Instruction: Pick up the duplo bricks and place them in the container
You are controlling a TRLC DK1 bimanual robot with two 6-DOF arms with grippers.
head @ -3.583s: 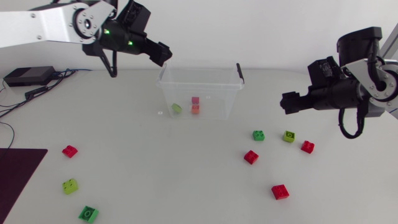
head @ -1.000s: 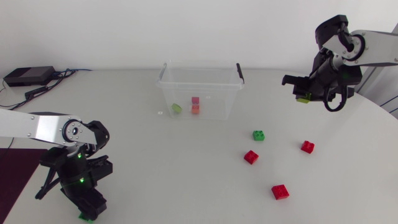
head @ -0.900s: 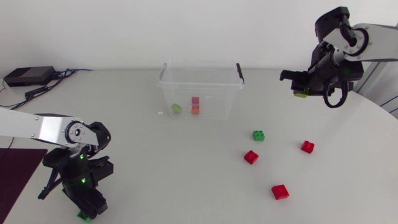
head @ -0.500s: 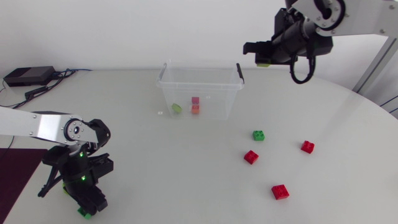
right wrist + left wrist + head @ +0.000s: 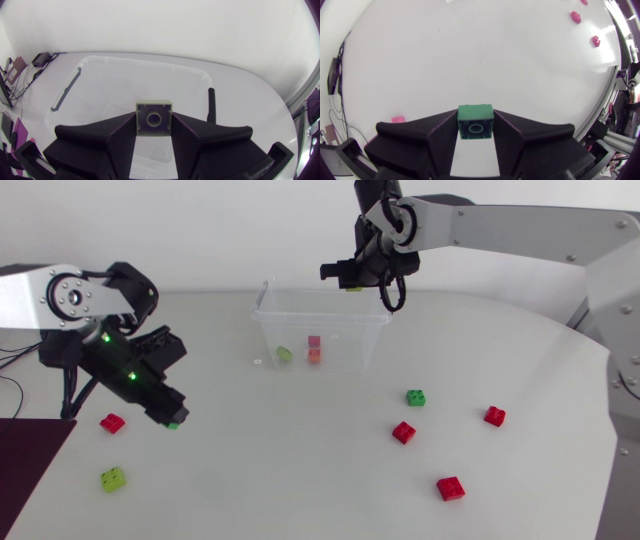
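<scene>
above the container (image 5: 300, 319), the right hand (image 5: 343, 276) grips a pale green brick (image 5: 154, 112). over the worktop (image 5: 300, 470), the left hand (image 5: 476, 126) grips a dark green brick (image 5: 475, 112).

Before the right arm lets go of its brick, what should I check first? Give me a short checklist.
1. Right gripper shut on the lime brick: ok.
2. Lime brick above the container's opening: ok, judging by the right wrist view.
3. Room inside the container: ok, only three small bricks lie on its floor.
4. Left gripper shut on the green brick: ok.
5. Left gripper clear of the container: ok, it is off to one side over the table.
6. Drop height above the container floor: cannot tell.
</scene>
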